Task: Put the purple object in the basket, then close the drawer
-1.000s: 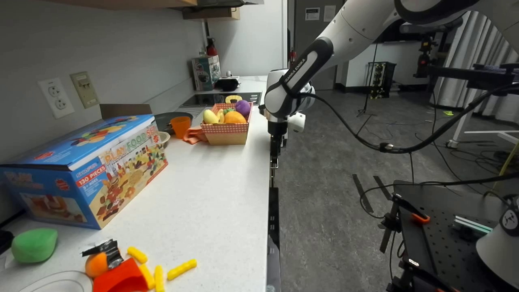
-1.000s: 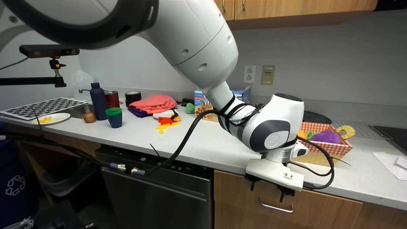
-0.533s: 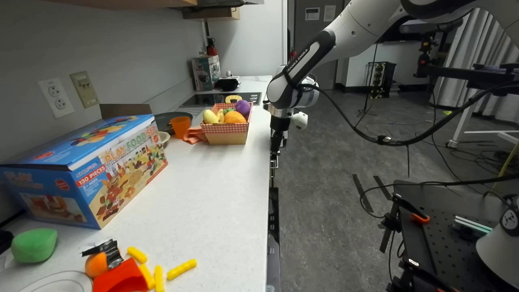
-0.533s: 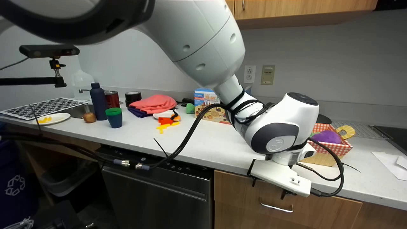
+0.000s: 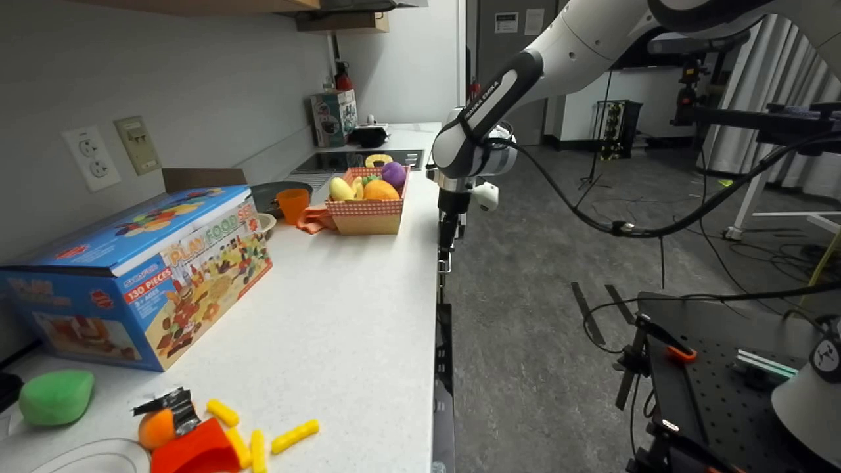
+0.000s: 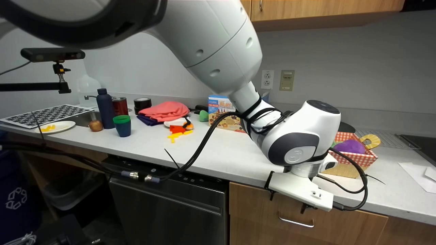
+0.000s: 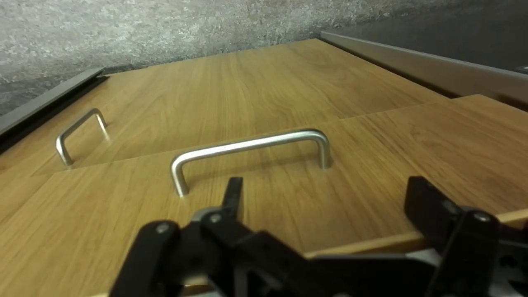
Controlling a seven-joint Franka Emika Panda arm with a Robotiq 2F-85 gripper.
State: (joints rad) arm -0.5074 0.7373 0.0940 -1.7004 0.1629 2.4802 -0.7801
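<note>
The purple object lies in the basket among other toy food. Both also show in an exterior view, the purple object behind the red checked rim of the basket. The wooden drawer looks nearly flush under the counter; any small gap is hard to judge. Its metal handle also shows in the wrist view. My gripper is open and empty, pointing down in front of the drawer, apart from the handle. In both exterior views the gripper is at the counter's front edge.
A play food box, an orange cup and several yellow pieces stand or lie on the counter. A dishwasher adjoins the drawer. A lower cabinet handle sticks out. Cables hang from the arm.
The gripper has risen slightly, and the wrist has tilted and shifted towards the basket side. In the last half second the arm has hardly moved. Basket, purple object and drawer look unchanged.
</note>
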